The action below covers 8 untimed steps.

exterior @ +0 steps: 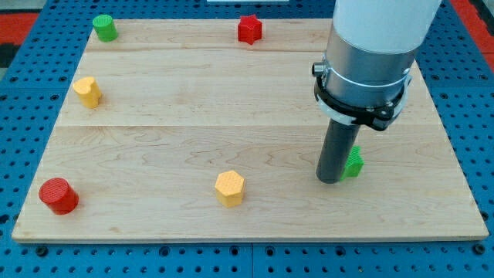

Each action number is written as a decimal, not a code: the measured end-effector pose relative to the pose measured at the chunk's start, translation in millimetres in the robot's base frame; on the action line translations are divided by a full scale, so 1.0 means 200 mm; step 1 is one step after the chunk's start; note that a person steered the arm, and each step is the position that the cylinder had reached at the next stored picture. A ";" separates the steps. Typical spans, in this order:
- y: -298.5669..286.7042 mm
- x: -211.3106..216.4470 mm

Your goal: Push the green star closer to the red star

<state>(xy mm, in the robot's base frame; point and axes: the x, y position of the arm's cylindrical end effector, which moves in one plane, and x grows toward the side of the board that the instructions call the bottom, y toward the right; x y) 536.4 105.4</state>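
The green star (pixel 354 163) lies at the view's right, low on the wooden board, mostly hidden behind my rod. My tip (pixel 329 180) rests on the board just left of and touching the green star. The red star (pixel 249 29) sits near the board's top edge, well up and to the left of the green star.
A green cylinder (pixel 104 28) stands at the top left. A yellow block (pixel 87 91) lies at the left. A red cylinder (pixel 59 195) stands at the bottom left. A yellow hexagon (pixel 230 188) lies at the bottom middle. The wooden board (pixel 193 116) rests on a blue pegboard.
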 end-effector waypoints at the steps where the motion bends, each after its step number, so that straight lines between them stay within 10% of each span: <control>1: 0.01 0.10; 8: -0.16 -0.79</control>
<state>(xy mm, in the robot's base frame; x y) 378.0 74.4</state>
